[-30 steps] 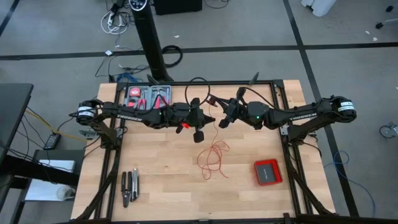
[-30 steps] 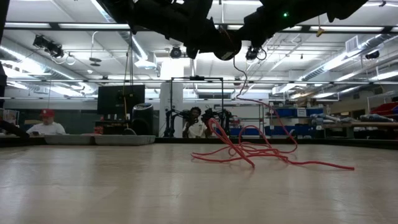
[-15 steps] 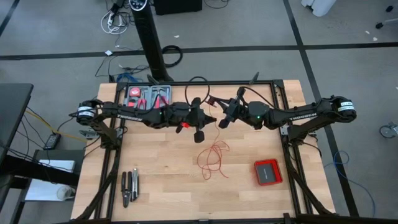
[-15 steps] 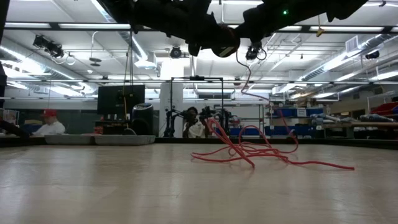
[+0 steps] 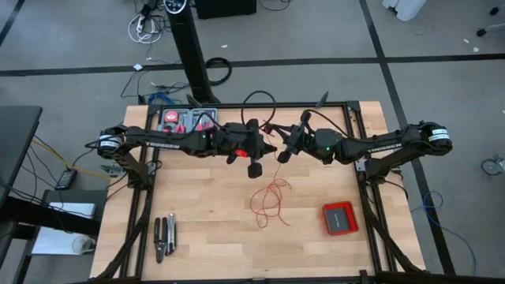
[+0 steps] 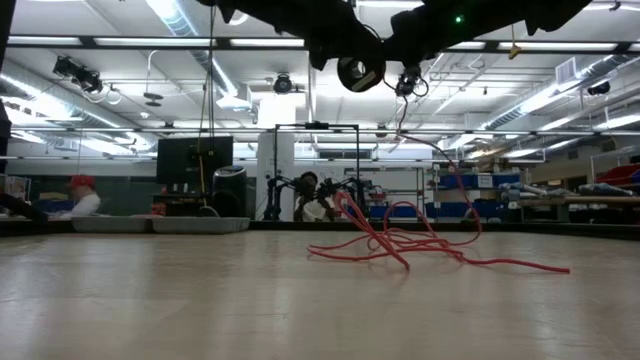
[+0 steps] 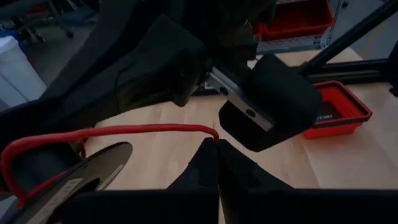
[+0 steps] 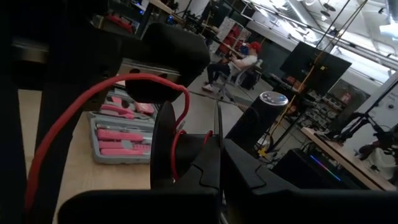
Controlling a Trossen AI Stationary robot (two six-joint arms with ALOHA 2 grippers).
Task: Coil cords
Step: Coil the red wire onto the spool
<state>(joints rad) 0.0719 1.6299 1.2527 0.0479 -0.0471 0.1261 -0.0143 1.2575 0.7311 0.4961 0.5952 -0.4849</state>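
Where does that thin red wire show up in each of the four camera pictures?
High view: red wire in loose loops mid-table.
Low view: tangle right of centre, a strand rising.
Left wrist view: a curving strand across.
Right wrist view: an arc over the spool.
Shared landmark: black spool.

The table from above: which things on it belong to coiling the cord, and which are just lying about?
In the job:
- red wire, loose loops on the table
- black spool, held up between the arms
- left hand, shut
- right hand, shut

Lying about:
- red box
- pink tool kit
- pliers
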